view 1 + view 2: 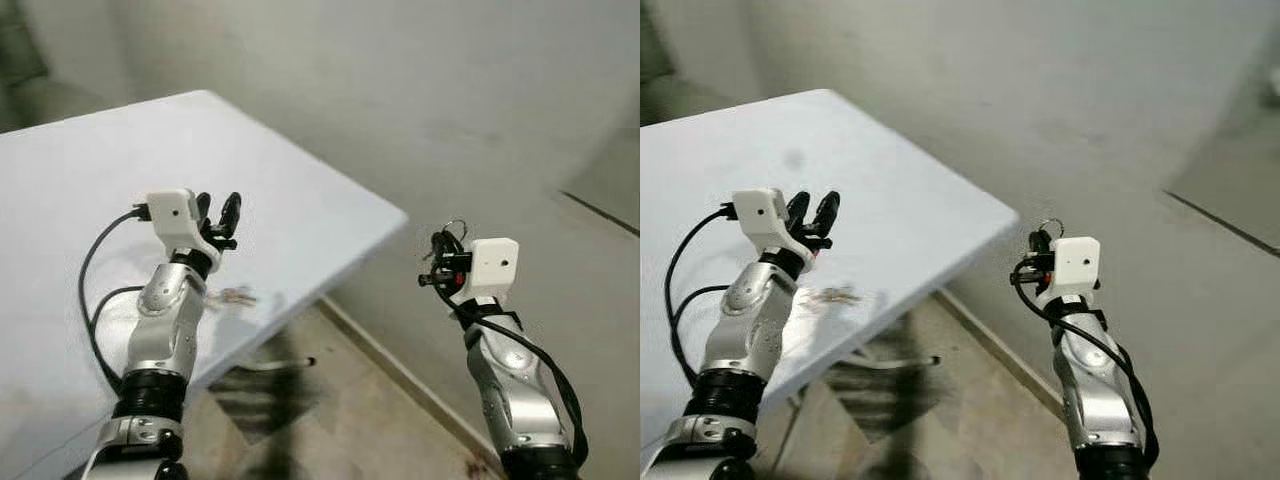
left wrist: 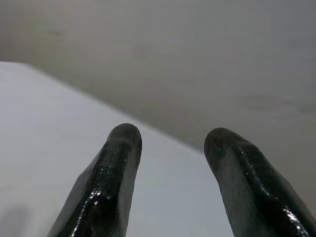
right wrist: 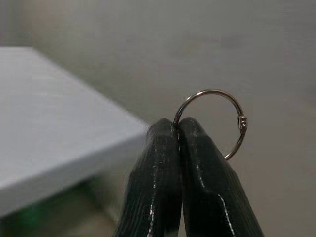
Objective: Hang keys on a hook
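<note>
ring pinched in right gripper, no hook in sight yet

right gripper [image 3: 178, 131] clenched on a metal key ring [image 3: 217, 118]; fingers pressed flat together, and the loop stands up past the fingertips, mostly free. from the head views the ring [image 1: 455, 228] rides above the right wrist, held out over the floor [image 1: 400, 400], off the corner of the white table [image 1: 300, 200].

left gripper [image 1: 220, 215] released, fingers spread, holding nothing, hovering above the table. a small pale metallic cluster [image 1: 235, 295] lies on the tabletop just beside the left forearm; may be keys, too blurred to tell.

key relation: the ring's plane is upright and roughly in line with the fingers, opening clear above them. judgement: right arm carries the job; a hook must be found first, the grey wall [image 1: 420, 90] ahead shows none.

no brands, labels or writing legible anywhere.
</note>
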Motion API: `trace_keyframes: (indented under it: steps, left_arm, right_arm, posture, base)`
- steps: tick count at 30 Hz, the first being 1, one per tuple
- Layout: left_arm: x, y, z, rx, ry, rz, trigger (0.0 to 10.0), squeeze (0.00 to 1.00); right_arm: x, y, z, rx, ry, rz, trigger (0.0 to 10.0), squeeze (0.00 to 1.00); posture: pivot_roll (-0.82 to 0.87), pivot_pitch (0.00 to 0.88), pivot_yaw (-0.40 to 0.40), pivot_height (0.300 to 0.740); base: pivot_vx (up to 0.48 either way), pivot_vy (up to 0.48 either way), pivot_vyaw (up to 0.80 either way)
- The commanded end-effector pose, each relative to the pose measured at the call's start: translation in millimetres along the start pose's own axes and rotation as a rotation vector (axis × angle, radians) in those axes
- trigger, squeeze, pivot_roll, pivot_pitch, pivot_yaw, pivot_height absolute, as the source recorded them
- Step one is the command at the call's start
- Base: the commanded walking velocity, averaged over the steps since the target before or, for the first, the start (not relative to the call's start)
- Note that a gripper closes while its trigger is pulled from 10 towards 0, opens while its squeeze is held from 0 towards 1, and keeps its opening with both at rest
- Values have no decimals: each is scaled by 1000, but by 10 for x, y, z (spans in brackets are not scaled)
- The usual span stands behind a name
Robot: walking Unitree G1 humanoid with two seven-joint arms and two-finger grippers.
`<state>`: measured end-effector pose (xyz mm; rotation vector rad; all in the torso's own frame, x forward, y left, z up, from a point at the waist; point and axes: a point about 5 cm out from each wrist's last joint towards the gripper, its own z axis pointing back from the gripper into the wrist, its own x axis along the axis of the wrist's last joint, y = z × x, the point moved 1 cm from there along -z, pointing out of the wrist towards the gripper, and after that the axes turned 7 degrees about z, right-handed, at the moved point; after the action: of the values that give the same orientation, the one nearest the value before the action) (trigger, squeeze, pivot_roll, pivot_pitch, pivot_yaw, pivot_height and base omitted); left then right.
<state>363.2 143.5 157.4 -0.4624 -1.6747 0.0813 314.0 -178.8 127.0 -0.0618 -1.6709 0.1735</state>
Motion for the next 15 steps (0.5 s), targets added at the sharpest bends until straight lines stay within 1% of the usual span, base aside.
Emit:
trace_keyframes:
  steps: [1,10,13,15]
  left_arm:
    - [67,63,10,10,-12,-11,10000,0]
    - [62,59,16,6,-9,-23,10000,0]
    - [36,75,14,17,10,-6,10000,0]
    - [32,65,9,10,12,1,10000,0]
  right_arm:
    - [62,43,-30,17,-21,1,10000,0]
    - [35,54,-3,17,-12,6,10000,0]
    - [23,48,11,13,-8,8,10000,0]
    - [22,44,17,10,-7,7,10000,0]
  posture:
    - [-143,0,-59,724]
    - [-147,0,-53,724]
    - [-150,0,-50,724]
    - [-151,0,-48,724]
  base:
    - [0,0,-719]
    - [0,0,-715]
    - [0,0,-717]
    - [0,431,-712]
